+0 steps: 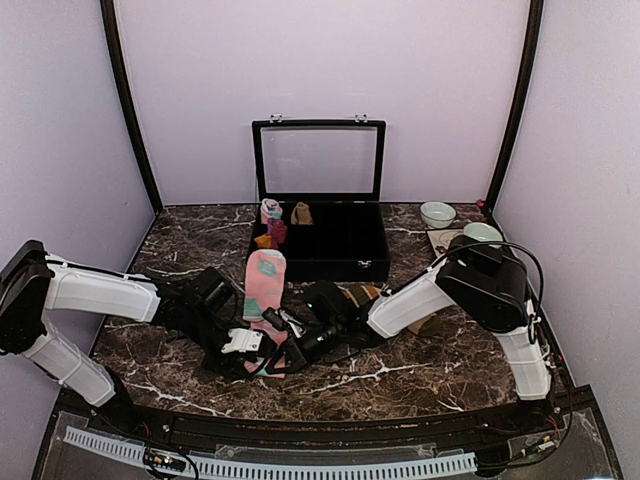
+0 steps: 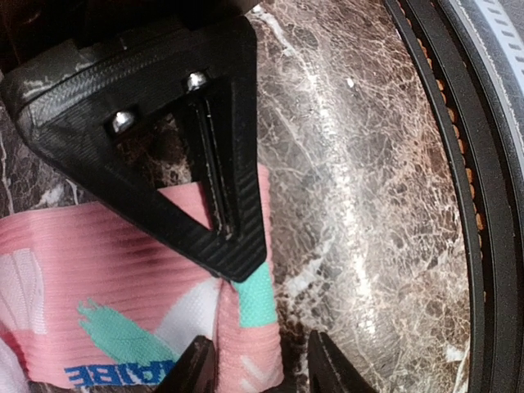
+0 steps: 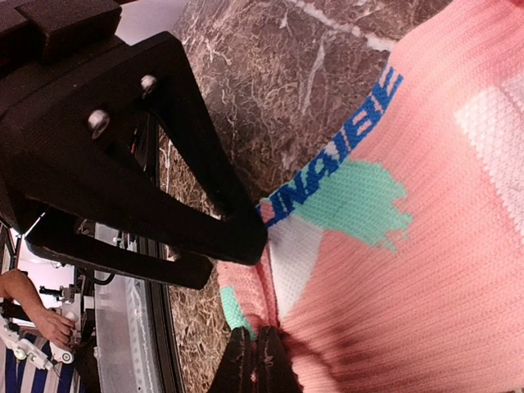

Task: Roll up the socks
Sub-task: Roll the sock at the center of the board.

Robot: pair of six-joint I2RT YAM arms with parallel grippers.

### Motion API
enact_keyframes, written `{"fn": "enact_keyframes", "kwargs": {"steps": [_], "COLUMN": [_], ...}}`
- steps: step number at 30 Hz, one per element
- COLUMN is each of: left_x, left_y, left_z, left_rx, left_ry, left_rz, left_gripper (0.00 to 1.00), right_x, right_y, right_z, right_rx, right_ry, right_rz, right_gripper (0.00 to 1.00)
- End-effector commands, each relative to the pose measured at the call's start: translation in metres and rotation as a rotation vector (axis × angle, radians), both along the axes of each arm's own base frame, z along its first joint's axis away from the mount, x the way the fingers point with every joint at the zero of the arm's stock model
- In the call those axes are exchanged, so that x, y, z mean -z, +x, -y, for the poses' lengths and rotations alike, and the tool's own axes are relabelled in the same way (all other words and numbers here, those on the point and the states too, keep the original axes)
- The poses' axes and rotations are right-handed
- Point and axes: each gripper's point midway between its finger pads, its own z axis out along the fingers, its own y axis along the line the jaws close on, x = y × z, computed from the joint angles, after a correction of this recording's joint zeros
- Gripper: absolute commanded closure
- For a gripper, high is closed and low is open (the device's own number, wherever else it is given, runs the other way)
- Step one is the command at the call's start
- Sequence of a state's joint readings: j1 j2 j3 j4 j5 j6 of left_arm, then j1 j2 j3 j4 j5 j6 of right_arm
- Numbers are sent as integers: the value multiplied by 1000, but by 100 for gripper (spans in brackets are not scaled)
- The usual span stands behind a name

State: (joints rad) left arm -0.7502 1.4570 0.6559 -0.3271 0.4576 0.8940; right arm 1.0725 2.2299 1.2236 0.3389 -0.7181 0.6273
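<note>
The pink sock [image 1: 265, 280] with mint and white patches and a blue band lies flat, running from the black case toward the near edge. My two grippers meet at its near end. Seen in the left wrist view, the left gripper [image 2: 260, 370] stands open astride a raised fold of the pink sock [image 2: 246, 344], with a gap on one side. My right gripper [image 3: 254, 364] is shut, pinching the pink sock [image 3: 426, 246] at its folded edge. The striped sock [image 1: 360, 293] lies partly hidden under my right arm.
A black case [image 1: 330, 262] with its lid up stands behind the socks and holds small rolled bundles [image 1: 271, 211] at its left end. Two pale bowls [image 1: 437, 213] sit at the back right. The table's near rim [image 2: 483, 205] runs close by the grippers.
</note>
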Motion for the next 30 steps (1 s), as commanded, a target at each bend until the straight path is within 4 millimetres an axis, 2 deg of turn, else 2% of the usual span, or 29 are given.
{"fn": "enact_keyframes", "kwargs": {"steps": [1,5,9,14,19,26,28,30], "left_x": [-19,-21,-18,-1,5,18,19,18], "left_y": [1,-7,-11,-2,3,3,0,-1], "left_z": [9,13,14,5,1,-9,-11,-13], "left_rx": [-6,16,7,-28,-35,-44,-43,-53], "left_ry": [-47,-54,-50,11,35,80,86,85], "left_rz": [0,-24,-66,-18,10,9,-6,-3], "left_gripper": [58,58,69,77,81,81,78,71], "right_x": [87,86,84,83,80,82,82,84], "right_y": [-6,-3,-1,-4,-8,-15,-16,-17], "right_z": [49,48,44,48,47,50,51,53], "right_rx": [98,118,134,150,151,132,130,129], "right_ry": [-307,-300,-288,-285,-276,-293,-297,-303], "right_rz": [-84,-86,-86,-84,-93,-98,-96,-97], "right_gripper": [100,100,100,100,100,100,100,100]}}
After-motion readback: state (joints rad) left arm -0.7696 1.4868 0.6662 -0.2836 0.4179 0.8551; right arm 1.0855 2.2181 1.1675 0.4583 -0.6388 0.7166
